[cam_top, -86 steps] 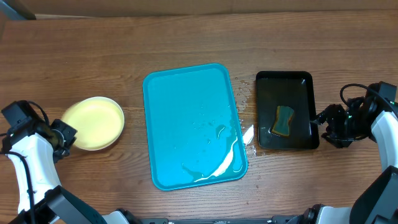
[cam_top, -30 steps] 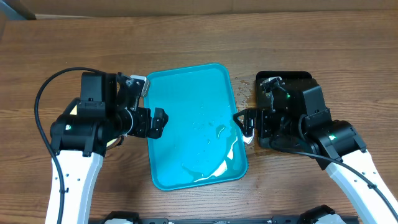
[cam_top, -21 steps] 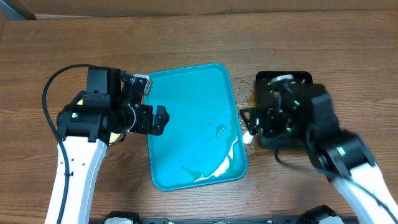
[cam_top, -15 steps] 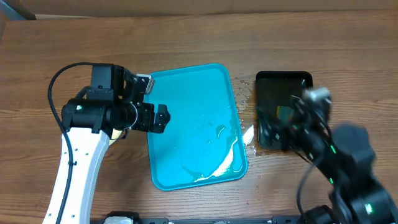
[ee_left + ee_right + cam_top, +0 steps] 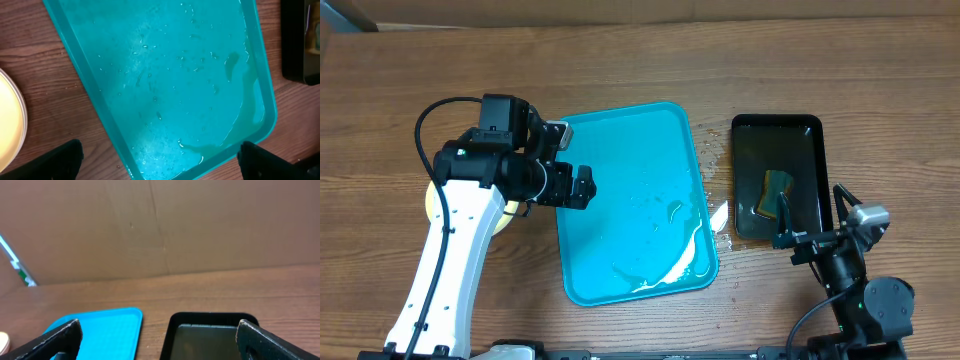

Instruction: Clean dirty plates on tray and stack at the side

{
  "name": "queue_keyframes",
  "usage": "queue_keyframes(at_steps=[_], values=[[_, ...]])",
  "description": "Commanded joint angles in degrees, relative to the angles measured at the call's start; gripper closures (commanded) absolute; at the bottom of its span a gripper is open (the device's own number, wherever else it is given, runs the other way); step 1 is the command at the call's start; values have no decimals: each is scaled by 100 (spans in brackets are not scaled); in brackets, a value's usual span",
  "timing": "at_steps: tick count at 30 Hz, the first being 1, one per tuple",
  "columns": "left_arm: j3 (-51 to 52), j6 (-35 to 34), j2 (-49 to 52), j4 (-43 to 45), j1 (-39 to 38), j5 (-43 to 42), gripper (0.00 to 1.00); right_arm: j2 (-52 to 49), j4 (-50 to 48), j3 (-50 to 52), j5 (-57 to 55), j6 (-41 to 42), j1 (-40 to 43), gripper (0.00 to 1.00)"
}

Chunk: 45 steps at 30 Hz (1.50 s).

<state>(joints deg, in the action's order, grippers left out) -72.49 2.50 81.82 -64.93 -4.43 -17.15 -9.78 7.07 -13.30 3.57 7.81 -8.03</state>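
The turquoise tray (image 5: 620, 170) lies in the middle of the bench (image 5: 620, 60). Its floor is wet: droplets are scattered across it, and a shallow pool (image 5: 242, 117) lies along the right rim toward the near-right corner.

My left claw (image 5: 160, 145) hangs above the tray's left rim, about halfway along it, looking down over the tray. Its fingers are spread wide, one at each lower corner of my left wrist view, and there is nothing between them.

Just off the tray's left side, apart from the rim, a pale yellow plate (image 5: 9, 125) sits on the bench. From overhead my left arm covers most of it and only slivers of its edge show. I cannot tell whether other plates lie under it.

To the right of the tray, near but not touching, is a black tray (image 5: 800, 140) with a yellow-green sponge (image 5: 772, 186) in it. Water specks (image 5: 712, 152) dot the wood between the two trays, beside the tray's right rim.

My right claw (image 5: 159, 325) is raised well above the bench, out to the right of the tray's near-right corner and by the near end of the black tray. It points level across the bench toward a brown wall (image 5: 160, 230), with the tray's far end and the black tray both ahead of it. Its fingers stand far apart and grip nothing.
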Motion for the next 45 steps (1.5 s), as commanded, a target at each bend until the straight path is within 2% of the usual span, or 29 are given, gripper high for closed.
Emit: queue_keyframes(at_steps=[1, 8, 18, 23, 39, 45], values=[[-66, -76, 96, 7, -26, -24, 0, 313, -260, 409, -9, -39, 50, 0], [-66, -76, 111, 7, -26, -24, 0, 955, -1032, 1307, -17, -37, 55, 0], [-66, -76, 111, 7, -26, -24, 0, 962, -837, 1287, -52, -39, 66, 0], [-66, -76, 111, 7, -26, -24, 0, 960, -232, 1283, -61, -39, 66, 0], [-63, -76, 111, 2, -37, -31, 0, 940, -245, 1283, -55, -39, 66, 0], [-52, -76, -238, 59, -168, 494, 0, 940, -247, 1283, -55, -39, 66, 0]])
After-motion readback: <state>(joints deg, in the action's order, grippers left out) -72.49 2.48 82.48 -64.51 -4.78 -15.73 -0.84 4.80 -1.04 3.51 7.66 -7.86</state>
